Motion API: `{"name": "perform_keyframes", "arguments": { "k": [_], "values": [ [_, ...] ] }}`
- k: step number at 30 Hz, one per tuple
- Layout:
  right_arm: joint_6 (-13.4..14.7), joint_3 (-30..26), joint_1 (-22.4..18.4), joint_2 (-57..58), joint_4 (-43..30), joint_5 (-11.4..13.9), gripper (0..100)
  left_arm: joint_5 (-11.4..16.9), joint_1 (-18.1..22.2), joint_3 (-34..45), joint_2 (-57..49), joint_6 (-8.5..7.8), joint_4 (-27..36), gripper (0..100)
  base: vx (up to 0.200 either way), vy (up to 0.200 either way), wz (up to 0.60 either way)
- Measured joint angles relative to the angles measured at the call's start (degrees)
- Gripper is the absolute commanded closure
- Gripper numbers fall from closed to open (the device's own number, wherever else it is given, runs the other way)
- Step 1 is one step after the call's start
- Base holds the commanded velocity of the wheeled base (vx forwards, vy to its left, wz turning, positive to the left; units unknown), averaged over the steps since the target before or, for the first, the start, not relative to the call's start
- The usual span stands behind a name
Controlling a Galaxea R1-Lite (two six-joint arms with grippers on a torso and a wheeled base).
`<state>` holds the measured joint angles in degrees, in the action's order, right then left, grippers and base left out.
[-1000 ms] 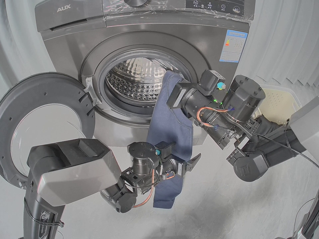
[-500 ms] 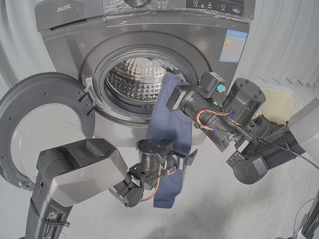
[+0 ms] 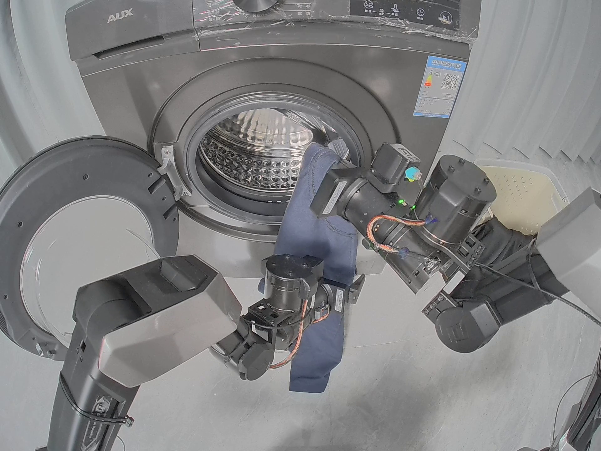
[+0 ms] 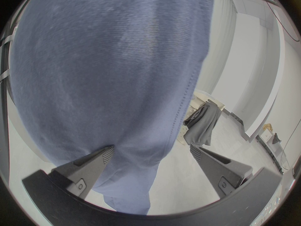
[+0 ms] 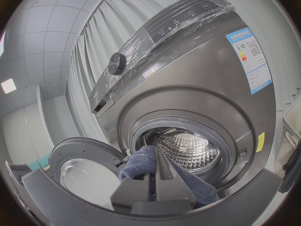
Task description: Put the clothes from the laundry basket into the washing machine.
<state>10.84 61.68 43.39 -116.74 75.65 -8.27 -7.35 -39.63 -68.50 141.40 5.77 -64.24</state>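
Observation:
A blue garment [image 3: 316, 239] hangs in front of the washing machine's open drum [image 3: 260, 148], its top edge at the drum's right rim. My right gripper [image 5: 153, 173] is shut on the garment's top [image 5: 142, 160], just outside the drum [image 5: 188, 149]. Lower down, my left gripper [image 4: 150, 156] is open at the garment's lower half [image 4: 109, 79], with the cloth hanging between its fingers [image 4: 94, 164]. In the head view the left gripper [image 3: 350, 289] sits at the garment's right edge. The cream laundry basket [image 3: 529, 195] stands to the right of the machine.
The round door [image 3: 81, 220] is swung wide open to the left. A dark grey garment [image 4: 202, 126] hangs over the basket's rim [image 4: 188, 110]. Pale curtains run behind the machine [image 3: 269, 51]. The grey floor [image 3: 400, 383] below the garment is bare.
My left arm has lowered and moved closer to the hanging garment. The right gripper has dipped slightly, lowering the garment's top at the drum's rim.

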Motion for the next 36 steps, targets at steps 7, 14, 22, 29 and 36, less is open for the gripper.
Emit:
{"name": "perform_keyframes", "arguments": {
  "k": [7, 14, 22, 29, 36],
  "values": [
    [0.0, -0.1, 0.0, -0.1, 0.0, 0.0, 100, -0.1, 0.5, -0.2, -0.7, -0.07, -0.4, 0, 0.0, 0.0, 0.0],
    [0.0, -0.2, 0.0, -0.4, 0.0, 0.0, 100, -0.1, 0.4, -0.4, -4.2, -0.07, 0.0, 0, 0.0, 0.0, 0.0],
    [0.0, -0.2, 0.0, -1.1, 0.0, 0.0, 100, -0.3, 0.7, -0.1, -6.4, -0.09, 0.1, 100, 0.0, 0.0, 0.0],
    [0.0, -0.2, 0.0, -1.3, 0.4, 0.0, 100, -0.5, 0.4, -0.4, -6.4, -0.24, 0.4, 100, 0.0, 0.0, 0.0],
    [-0.1, -0.5, -0.4, -1.3, 0.6, 0.0, 100, -0.4, 0.3, 0.9, -6.8, -0.27, 0.2, 100, 0.0, 0.0, 0.0]
  ]
}}
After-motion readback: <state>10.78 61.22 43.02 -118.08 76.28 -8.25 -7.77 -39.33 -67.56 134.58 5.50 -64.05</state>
